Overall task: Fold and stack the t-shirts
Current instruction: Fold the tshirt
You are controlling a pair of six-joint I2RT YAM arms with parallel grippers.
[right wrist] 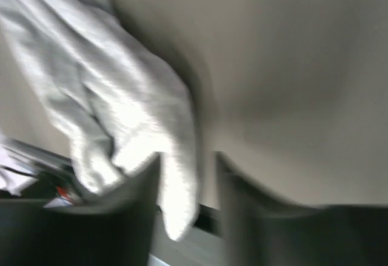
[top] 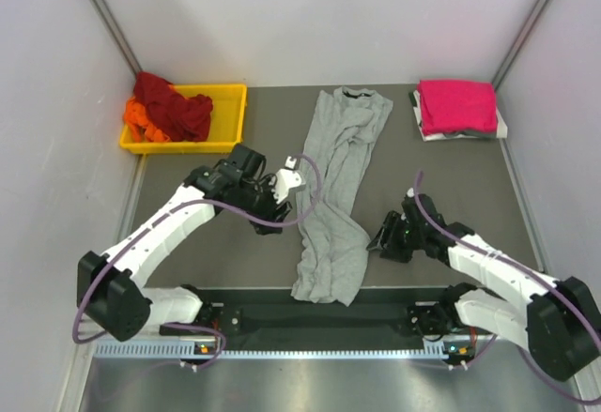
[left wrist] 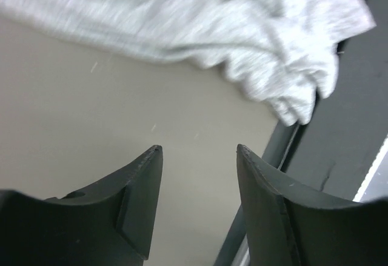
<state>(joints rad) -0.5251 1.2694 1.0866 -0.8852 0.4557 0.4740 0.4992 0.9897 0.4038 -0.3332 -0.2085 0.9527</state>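
- The heather-grey t-shirt (top: 343,163) lies as a long, rumpled strip between the two grippers. Its dark collar is at the far end and its other end is at the near edge of the table (top: 423,177).
- Left gripper (left wrist: 199,151): fingers spread, holding nothing. The shirt's bunched near end lies just ahead of the tips, not touching them.
- Right gripper (right wrist: 188,160): blurred, fingers a little apart. A corner of the grey shirt shows through the gap, beyond the fingers, with bare table beside it.
- Far beyond the right gripper lies a folded magenta t-shirt (top: 457,105).
- Far beyond the left gripper, a dark red t-shirt (top: 174,102) and an orange t-shirt (top: 141,119) are heaped in a yellow tray (top: 230,116).
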